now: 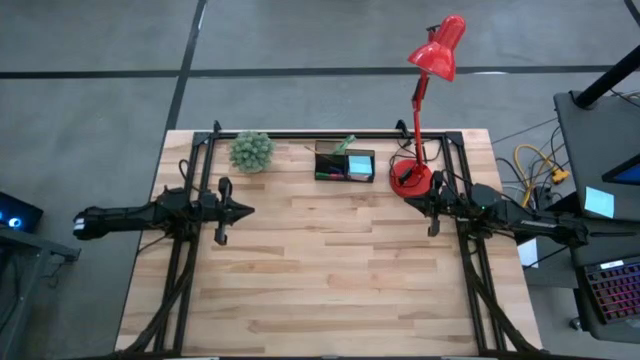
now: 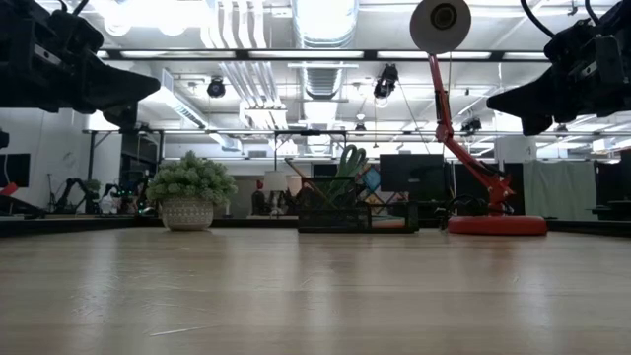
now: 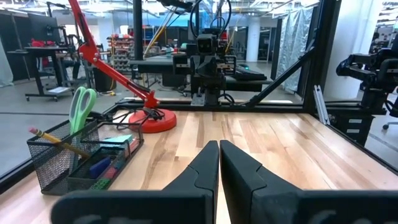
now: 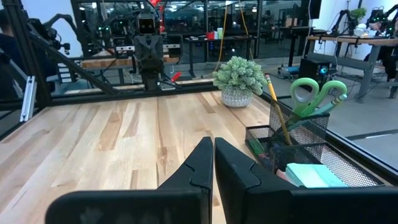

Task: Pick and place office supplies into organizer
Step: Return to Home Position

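Black jointed arms (image 1: 130, 217), tapered black tool (image 3: 218, 144)

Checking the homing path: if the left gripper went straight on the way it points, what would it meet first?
The left gripper would cross bare table, then probably meet the right gripper facing it. Organizer and lamp base lie off that line; depth is unclear.

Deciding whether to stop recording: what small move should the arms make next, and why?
Probably just hold at rest. The scissors, pencil and sticky notes already sit in the organizer, and the left gripper and right gripper are both shut on nothing, at opposite sides of the table.
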